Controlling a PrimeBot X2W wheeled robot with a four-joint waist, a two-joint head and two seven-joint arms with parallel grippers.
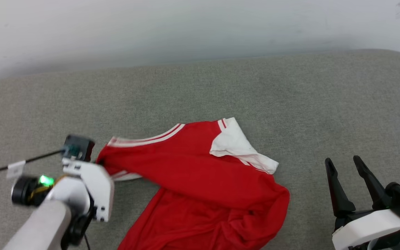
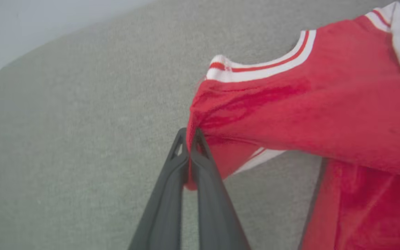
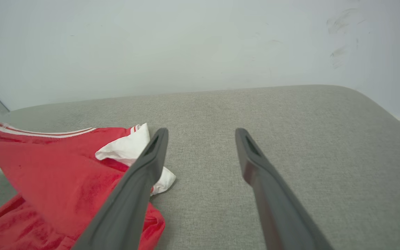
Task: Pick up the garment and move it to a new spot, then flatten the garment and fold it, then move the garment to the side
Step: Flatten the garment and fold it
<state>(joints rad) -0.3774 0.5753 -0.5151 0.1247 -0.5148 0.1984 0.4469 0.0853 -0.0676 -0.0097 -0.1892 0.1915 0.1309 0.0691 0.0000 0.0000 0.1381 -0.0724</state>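
Red on grey: grips the garment (image 1: pixel 203 180), rumpled on the cushion (image 1: pixel 221 86), by a bunched edge in the clamped left gripper (image 2: pixel 189 133); holds the right gripper (image 1: pixel 342 160) spread wide, empty, alongside.

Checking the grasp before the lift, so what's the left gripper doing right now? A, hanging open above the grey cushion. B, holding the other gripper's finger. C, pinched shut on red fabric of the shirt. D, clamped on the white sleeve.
C: in the left wrist view the left gripper has its two dark fingers closed together on a bunched red edge of the garment, just below its striped trim.
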